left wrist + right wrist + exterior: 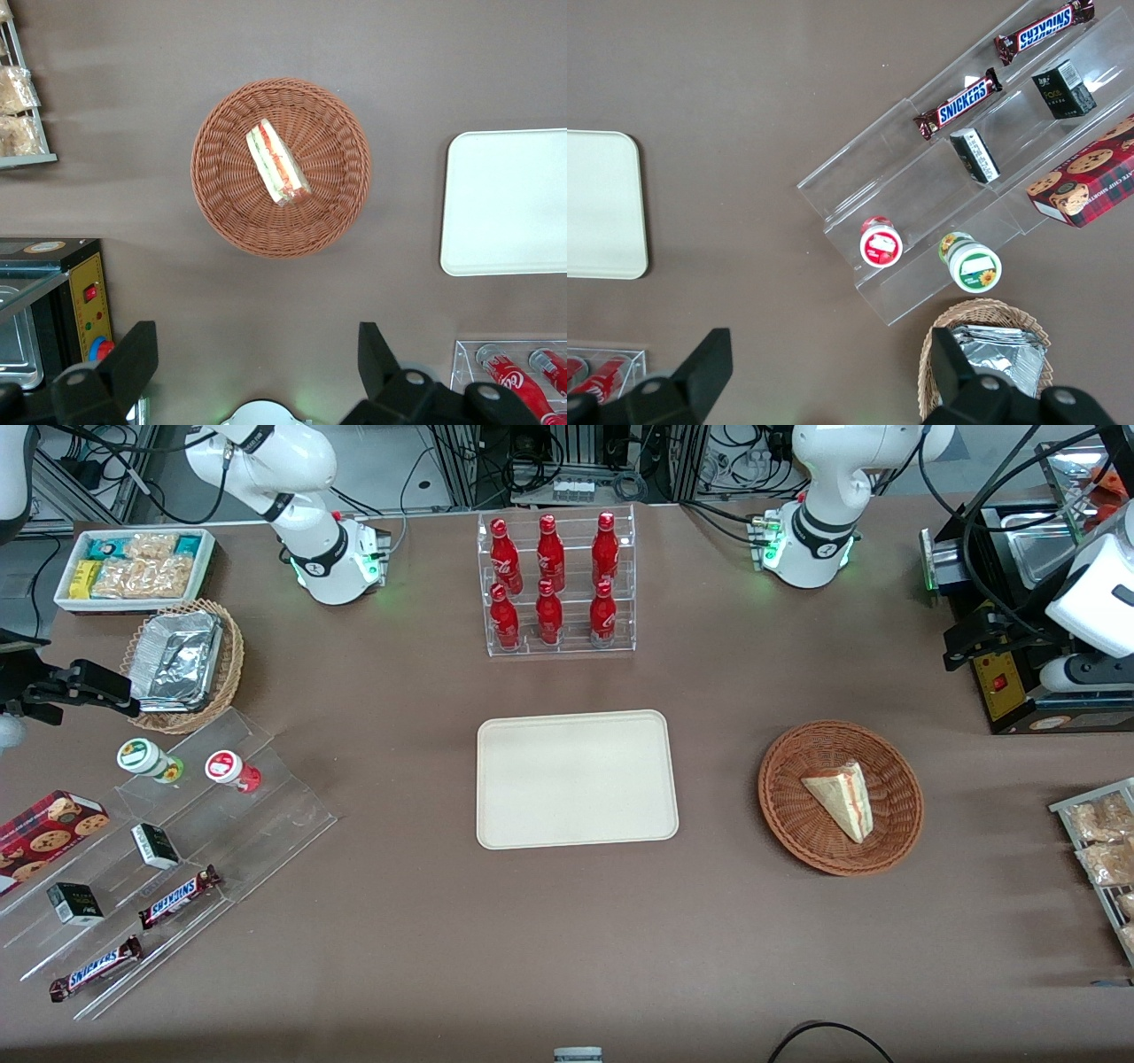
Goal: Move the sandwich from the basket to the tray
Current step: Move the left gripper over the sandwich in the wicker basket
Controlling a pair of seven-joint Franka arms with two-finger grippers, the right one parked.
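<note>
- The gripper point(257, 372) hung high above the table with its fingers spread wide and nothing between them, well apart from the sandwich point(276, 163).
- The sandwich lay on its side in the basket point(221, 204), its filling edge showing.
- Soft bread could have crushed or slid apart under a hard pinch; a low approach might have caught the woven rim and dragged the light basket.
- The tray point(576, 778) sat bare beside the basket, toward the parked arm's end.
- A brown cloth point(567, 939) covered the table; a rack of red bottles point(554, 584) stood farther from the front camera than the tray.
</note>
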